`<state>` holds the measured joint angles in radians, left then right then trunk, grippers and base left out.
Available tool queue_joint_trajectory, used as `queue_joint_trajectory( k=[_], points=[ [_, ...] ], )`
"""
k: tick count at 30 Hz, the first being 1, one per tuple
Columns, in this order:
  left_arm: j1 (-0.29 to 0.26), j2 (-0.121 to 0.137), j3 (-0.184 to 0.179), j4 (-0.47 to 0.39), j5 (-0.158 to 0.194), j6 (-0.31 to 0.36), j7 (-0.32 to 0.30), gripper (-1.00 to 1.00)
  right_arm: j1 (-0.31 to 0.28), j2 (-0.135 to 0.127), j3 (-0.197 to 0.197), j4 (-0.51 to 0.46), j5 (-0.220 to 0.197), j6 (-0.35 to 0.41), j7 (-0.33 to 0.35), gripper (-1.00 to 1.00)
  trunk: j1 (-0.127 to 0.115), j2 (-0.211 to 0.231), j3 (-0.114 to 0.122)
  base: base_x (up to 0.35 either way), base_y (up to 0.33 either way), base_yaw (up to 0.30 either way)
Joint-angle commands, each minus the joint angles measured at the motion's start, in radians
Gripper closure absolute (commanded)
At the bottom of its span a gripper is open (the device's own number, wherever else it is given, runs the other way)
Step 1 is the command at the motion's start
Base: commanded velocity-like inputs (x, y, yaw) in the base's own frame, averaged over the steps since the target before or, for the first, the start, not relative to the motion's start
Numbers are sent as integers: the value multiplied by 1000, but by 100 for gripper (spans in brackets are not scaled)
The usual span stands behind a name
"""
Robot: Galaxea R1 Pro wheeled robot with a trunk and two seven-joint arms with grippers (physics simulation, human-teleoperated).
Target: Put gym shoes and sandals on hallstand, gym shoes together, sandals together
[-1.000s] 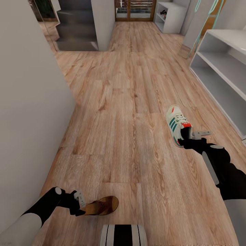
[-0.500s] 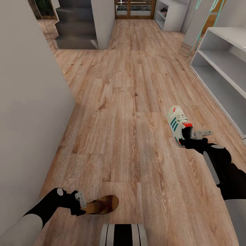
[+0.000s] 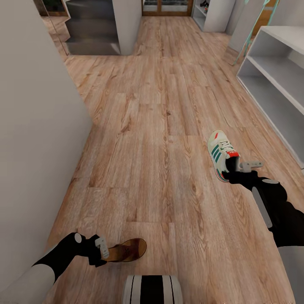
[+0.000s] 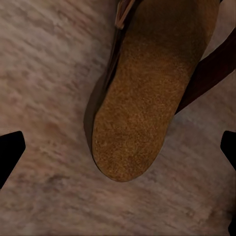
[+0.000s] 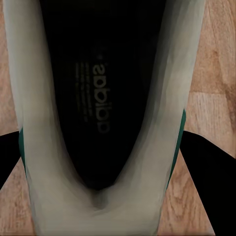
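One shoe is carried above the corridor floor (image 3: pixel 160 126): a gym shoe (image 3: pixel 221 154) is gripped by the right hand (image 3: pixel 236 171), while a brown sandal (image 3: pixel 126 250) lies on the floor between the open jaws of the left hand (image 3: pixel 100 253). The hallstand (image 3: pixel 278 80) is seen at right.

The corridor floor (image 3: pixel 160 139) looks like matt wood-grain planking. The sandal (image 3: pixel 126 250) has a brown leather-like strap and a rough, grainy tan insole (image 4: pixel 142 98). The gym shoe (image 3: pixel 220 153) looks smooth white with a dark matt lining (image 5: pixel 103 83). The hallstand (image 3: pixel 274 80) is smooth, matt light grey.

Head camera high; wrist cameras close.
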<state>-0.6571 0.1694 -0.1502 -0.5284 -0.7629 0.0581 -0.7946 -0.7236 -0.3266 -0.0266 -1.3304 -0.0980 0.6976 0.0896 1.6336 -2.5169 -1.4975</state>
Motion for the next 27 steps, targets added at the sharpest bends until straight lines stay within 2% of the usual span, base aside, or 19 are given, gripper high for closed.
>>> queue_joint_trajectory(
  k=[1,8,10,12,13,24,27],
  points=[
    [0,1,-5,-2,0,6,-3,-100,0,0,-1,-1,-8,5,-1,100,0,0,-2,0,0,0],
    [6,1,-8,-2,-1,5,9,-100,-1,0,-18,-1,-7,5,-1,100,0,0,-4,0,0,0],
    [8,0,-8,-2,0,5,62,-100,-1,0,-21,-1,-7,6,-1,100,0,0,-4,0,0,0],
    [8,0,-8,-1,0,5,80,-100,-1,0,-22,-1,-7,5,-1,100,0,0,-4,0,0,0],
    [8,0,-8,-1,0,5,108,-100,-1,0,-22,-1,-6,5,-1,100,0,0,-4,0,0,0],
    [10,-2,-5,-1,1,6,119,-100,-1,0,-22,-1,-6,7,-1,100,0,0,-4,0,0,0],
    [11,-21,-5,-1,-1,6,121,-100,-1,0,-22,0,-7,7,-1,100,0,0,-4,0,0,0]
  ],
)
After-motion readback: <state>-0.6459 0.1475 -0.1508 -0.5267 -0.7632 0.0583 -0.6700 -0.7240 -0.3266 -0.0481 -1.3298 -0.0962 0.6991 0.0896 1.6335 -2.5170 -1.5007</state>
